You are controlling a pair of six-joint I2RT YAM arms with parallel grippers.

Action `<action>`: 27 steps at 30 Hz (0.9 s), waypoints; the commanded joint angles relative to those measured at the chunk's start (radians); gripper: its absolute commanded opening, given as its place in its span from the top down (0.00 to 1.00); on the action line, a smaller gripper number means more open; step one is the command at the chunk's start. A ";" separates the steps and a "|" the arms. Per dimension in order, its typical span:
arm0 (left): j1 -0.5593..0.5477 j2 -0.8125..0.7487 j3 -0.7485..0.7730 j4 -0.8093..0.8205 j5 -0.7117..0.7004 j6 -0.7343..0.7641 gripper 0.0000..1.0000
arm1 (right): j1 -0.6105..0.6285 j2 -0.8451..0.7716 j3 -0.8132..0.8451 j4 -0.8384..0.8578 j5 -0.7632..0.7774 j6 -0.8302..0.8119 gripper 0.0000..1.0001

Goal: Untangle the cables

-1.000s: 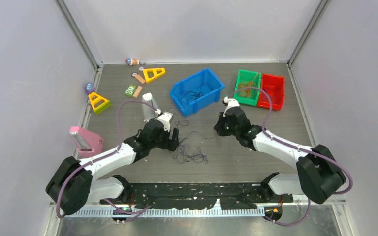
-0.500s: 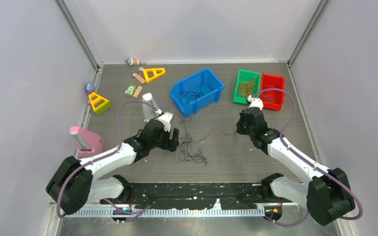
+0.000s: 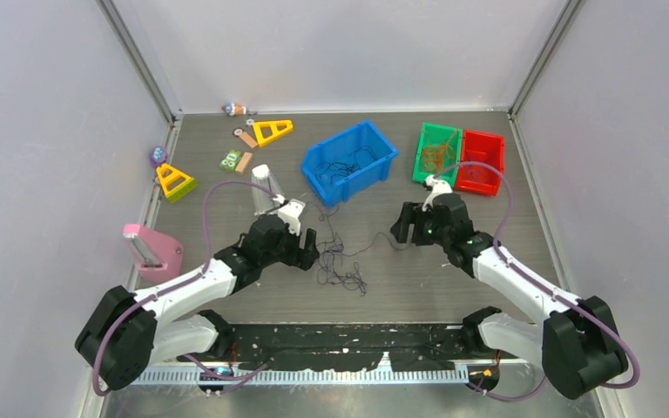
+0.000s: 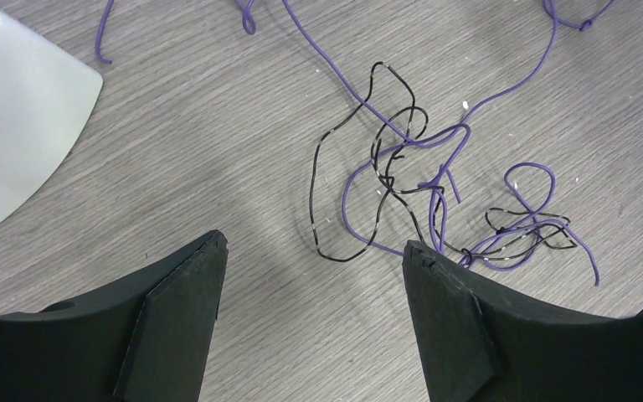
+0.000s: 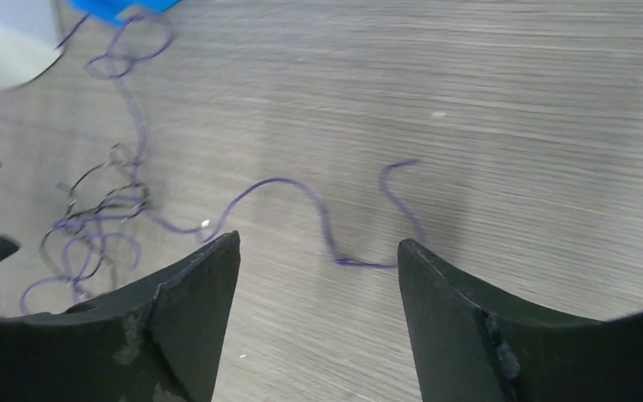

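Jaws apart on left gripper (image 4: 314, 244) and right gripper (image 5: 318, 241), gripping nothing. Parked left beside knotted cables (image 4: 402, 180) on table (image 3: 383, 292), likely to pin; aimed right at 1 loose purple strand (image 5: 301, 184), probably to pull free

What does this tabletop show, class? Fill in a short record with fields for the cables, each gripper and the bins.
cables: black and purple tangle lying on the table
loose end: purple strand trailing out flat from the tangle
left gripper: open, empty, over the tangle
right gripper: open, empty, over the strand
bins: blue bin holds dark wires; green bin holds orange ones
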 commanded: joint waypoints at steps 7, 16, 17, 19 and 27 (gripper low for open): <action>0.005 -0.020 -0.007 0.071 0.032 0.016 0.22 | 0.255 0.228 0.141 0.084 -0.075 -0.015 0.13; 0.004 0.061 0.023 0.085 0.151 0.013 0.20 | 0.343 0.410 0.208 0.080 0.258 0.248 0.10; 0.003 0.069 0.026 0.087 0.163 0.010 0.20 | 0.350 0.432 0.208 0.089 0.277 0.264 0.13; 0.004 0.090 0.034 0.087 0.186 0.009 0.19 | 0.372 0.468 0.223 0.096 0.346 0.296 0.19; 0.004 0.149 0.078 0.043 0.219 0.028 0.19 | 0.386 0.426 0.238 0.074 0.448 0.273 0.93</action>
